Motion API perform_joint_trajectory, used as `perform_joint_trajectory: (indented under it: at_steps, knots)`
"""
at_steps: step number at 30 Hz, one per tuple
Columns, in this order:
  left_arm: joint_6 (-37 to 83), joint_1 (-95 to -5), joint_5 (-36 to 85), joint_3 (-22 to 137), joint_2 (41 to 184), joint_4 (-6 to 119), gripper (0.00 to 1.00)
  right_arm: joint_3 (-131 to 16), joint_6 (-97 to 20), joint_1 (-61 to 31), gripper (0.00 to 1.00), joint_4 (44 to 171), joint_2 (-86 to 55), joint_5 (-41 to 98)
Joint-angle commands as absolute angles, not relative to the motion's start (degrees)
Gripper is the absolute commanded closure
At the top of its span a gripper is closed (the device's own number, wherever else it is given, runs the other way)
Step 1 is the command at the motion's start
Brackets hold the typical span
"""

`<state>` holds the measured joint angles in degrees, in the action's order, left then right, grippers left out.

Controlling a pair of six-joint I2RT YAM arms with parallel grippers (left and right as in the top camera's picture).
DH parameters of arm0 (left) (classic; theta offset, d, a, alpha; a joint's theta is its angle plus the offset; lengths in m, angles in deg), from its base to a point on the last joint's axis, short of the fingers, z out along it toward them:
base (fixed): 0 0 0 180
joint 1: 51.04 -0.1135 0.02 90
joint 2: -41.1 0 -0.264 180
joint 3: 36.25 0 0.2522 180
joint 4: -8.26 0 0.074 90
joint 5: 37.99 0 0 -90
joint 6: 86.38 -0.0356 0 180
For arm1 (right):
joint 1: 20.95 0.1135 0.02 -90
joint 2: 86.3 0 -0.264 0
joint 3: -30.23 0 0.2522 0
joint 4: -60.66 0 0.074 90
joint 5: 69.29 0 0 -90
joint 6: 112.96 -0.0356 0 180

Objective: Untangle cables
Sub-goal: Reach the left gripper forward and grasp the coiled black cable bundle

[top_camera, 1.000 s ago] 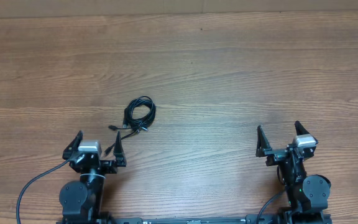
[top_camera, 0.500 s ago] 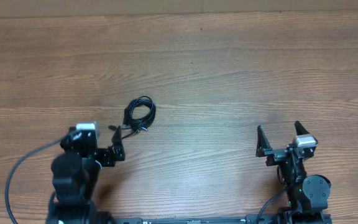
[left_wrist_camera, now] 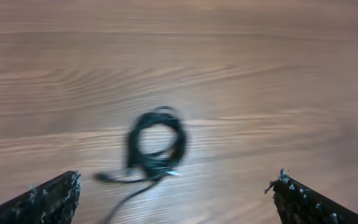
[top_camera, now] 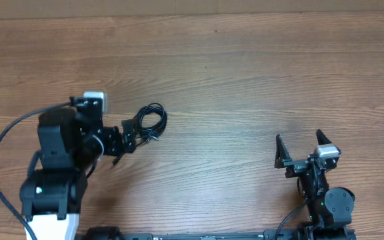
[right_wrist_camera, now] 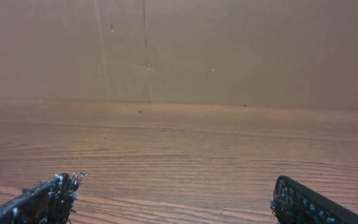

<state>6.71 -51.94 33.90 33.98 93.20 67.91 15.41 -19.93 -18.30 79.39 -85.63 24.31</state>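
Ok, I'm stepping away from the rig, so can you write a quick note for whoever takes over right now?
Left gripper: jaws open, holding nothing, aimed at the cables from well above; it isn't touching them.
Right gripper: jaws open, empty, at the near right edge of the table, far from the cables.
Cables: one coiled bundle left of centre, plug ends trailing toward the left gripper.
Done: nothing untangled yet.
Left: grasp the bundle, likely bring the right arm over, and pull the cables apart.
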Motion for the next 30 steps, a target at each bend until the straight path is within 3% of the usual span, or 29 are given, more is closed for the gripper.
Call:
perform_joint_trajectory:
  at_steps: [1, 5, 7, 13, 20, 30]
  knots:
    - [7.5, -52.5, 21.3, 35.4, 95.4, 68.5, 0.0, 16.0, -19.7, -18.3, 0.0, 79.0, -86.1, 23.8]
    - [7.5, -52.5, 19.0, 35.4, 98.5, 68.0, 0.0, 16.0, -19.7, -18.3, 0.0, 79.0, -86.1, 23.8]
    - [8.8, -52.5, 20.6, 35.4, 100.3, 67.4, 0.09, 16.0, -19.7, -18.3, 0.0, 79.0, -86.1, 23.8]
    - [26.6, -52.4, 38.2, 36.0, 104.8, 67.7, 0.14, 16.0, -19.7, -18.3, 0.0, 79.0, -86.1, 23.8]
    - [29.6, -50.9, 49.9, 39.1, 110.2, 72.5, 0.21, 16.0, -19.7, -18.3, 0.0, 79.0, -86.1, 23.8]
    - [30.2, -50.2, 51.1, 40.7, 121.0, 68.4, 0.38, 16.0, -19.7, -18.3, 0.0, 79.0, -86.1, 23.8]
